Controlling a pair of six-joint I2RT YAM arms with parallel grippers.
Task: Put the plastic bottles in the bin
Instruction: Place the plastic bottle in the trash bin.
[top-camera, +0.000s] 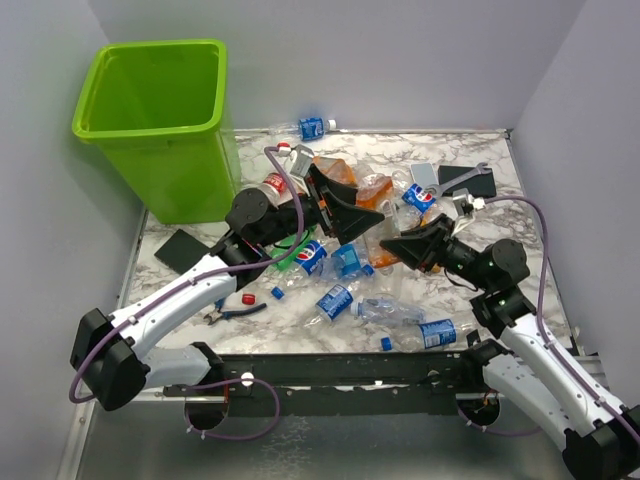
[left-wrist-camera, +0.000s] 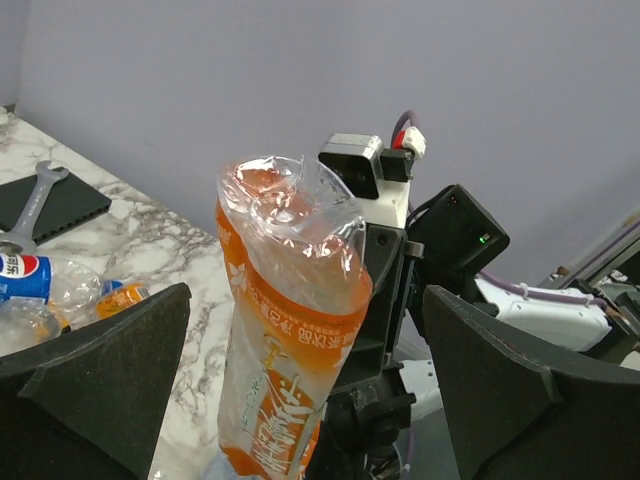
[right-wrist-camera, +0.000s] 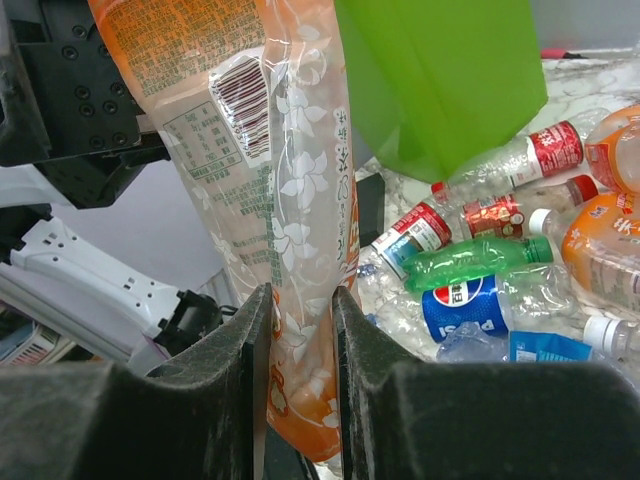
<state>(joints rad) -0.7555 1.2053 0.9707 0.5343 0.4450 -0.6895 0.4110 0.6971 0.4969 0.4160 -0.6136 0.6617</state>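
Right gripper (right-wrist-camera: 300, 300) is clamped on a crushed clear plastic bottle with an orange label (right-wrist-camera: 290, 150), holding it upright above the marble tabletop (top-camera: 290, 335); left gripper (left-wrist-camera: 305, 298) stands wide apart either side of it, not touching; other plastic bottles (top-camera: 330, 300) litter the tabletop; the tall lime-green plastic bin (top-camera: 190, 170) stands far left.

Bin (top-camera: 185, 175) is standing at far left corner of table (top-camera: 560, 260). Bottles (top-camera: 335, 275) are lying in heap at table middle, right of bin, between the two arms. Lone bottle (top-camera: 310, 128) is lying at far edge, behind heap. Pad (top-camera: 185, 250) is lying just before bin. Pliers (top-camera: 232, 312) are lying nearer, beside left arm (top-camera: 170, 300). Second pad (top-camera: 465, 180) is lying at far right, with wrench (left-wrist-camera: 30, 200) lying partly on it. Held bottle (right-wrist-camera: 300, 200) is sitting pinched in right gripper (right-wrist-camera: 298, 305), above heap. Left gripper (left-wrist-camera: 310, 340) is standing spread wide on both sides of it, not touching.
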